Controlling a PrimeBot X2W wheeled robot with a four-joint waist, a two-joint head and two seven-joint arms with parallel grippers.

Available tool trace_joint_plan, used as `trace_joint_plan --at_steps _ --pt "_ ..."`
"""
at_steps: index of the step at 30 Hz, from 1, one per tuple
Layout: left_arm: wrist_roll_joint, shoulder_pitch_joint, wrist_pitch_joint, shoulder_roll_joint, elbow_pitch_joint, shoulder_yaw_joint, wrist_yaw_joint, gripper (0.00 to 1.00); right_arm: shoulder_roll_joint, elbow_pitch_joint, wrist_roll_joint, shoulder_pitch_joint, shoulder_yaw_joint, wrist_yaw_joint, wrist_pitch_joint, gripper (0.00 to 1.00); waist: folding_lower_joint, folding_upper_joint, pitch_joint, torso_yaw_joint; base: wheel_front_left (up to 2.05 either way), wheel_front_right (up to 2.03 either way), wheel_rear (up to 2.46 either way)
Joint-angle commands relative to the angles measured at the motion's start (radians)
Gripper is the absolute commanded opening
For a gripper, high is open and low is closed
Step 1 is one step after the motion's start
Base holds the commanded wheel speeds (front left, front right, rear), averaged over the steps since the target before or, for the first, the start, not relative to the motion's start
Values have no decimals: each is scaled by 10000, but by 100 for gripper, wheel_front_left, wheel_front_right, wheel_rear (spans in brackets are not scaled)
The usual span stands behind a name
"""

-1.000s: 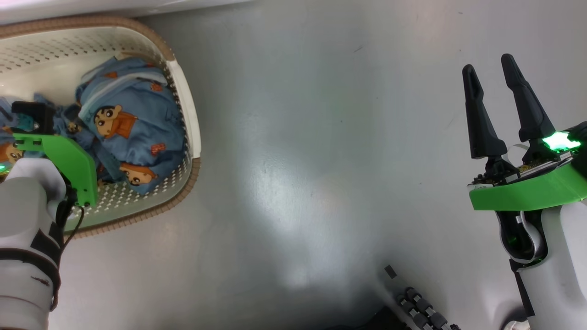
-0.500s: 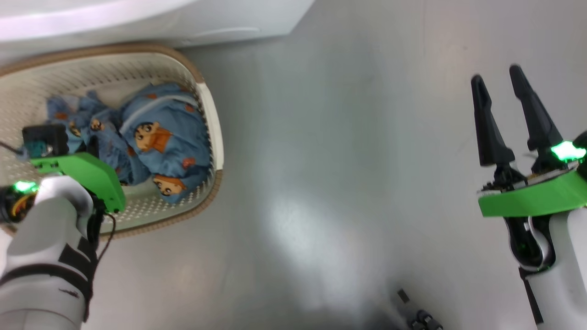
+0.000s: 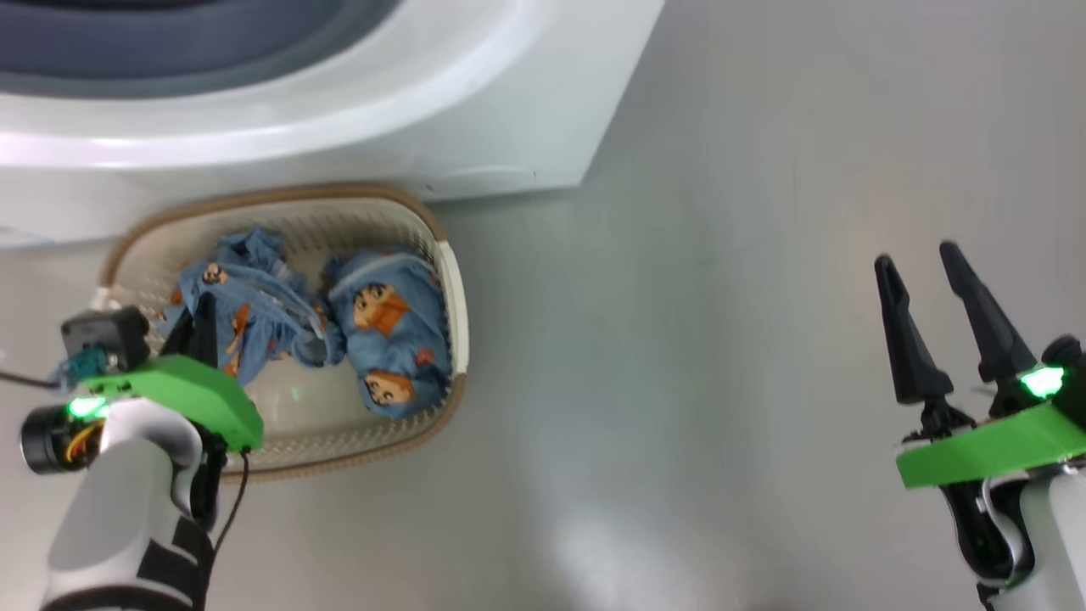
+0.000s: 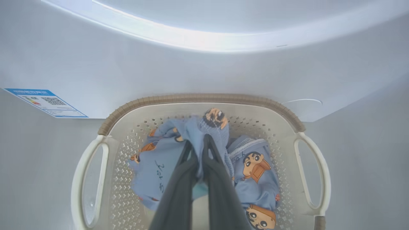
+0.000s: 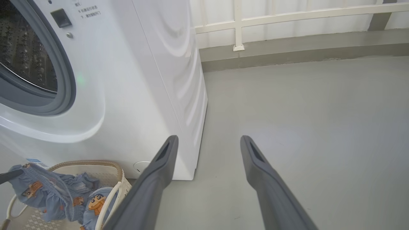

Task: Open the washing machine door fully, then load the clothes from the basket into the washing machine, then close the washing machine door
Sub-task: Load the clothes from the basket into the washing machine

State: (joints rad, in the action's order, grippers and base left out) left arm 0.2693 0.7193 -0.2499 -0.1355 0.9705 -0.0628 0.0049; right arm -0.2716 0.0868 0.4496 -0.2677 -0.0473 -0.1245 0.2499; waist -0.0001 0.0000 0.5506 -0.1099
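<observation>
The basket [image 3: 280, 193] sits on the grey floor [image 3: 721, 339], right up against the front of the washing machine [image 3: 475, 127]. The blue clothes [image 3: 390, 327] with cartoon faces are in it. The left gripper [image 4: 198, 140] is squeezed tight on one piece [image 4: 159, 163]. That piece is bunched around the two dark fingers and hangs up off the bottom of the basket. The other piece [image 4: 255, 172] lies rolled up just beside it, near a white handle [image 4: 314, 172].

The right gripper [image 3: 920, 255] is spread wide with nothing in it. It hangs over bare floor, well apart from the basket.

The round hole of the washing machine shows the shiny drum [image 5: 22, 48] inside a grey ring [image 5: 67, 86]. A blue sticker [image 4: 44, 102] is low on the front of the machine, near the basket.
</observation>
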Motion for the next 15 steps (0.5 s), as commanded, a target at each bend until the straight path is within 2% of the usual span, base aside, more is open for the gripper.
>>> trace_joint_plan --at_steps 1,5,15 --pt "-116 -547 -116 -269 -635 401 -71 0 -184 -142 -53 508 -67 -62 118 100 1 0 -1087 466 0 0 0" --pt "-314 -1181 -117 -162 -1617 713 -337 0 -177 -84 -85 861 24 -62 118 100 1 0 -1627 586 0 0 0" --pt "-820 -2711 -117 174 -3760 1427 -675 0 -56 98 -181 1498 157 -62 118 100 1 0 -2688 784 0 0 0"
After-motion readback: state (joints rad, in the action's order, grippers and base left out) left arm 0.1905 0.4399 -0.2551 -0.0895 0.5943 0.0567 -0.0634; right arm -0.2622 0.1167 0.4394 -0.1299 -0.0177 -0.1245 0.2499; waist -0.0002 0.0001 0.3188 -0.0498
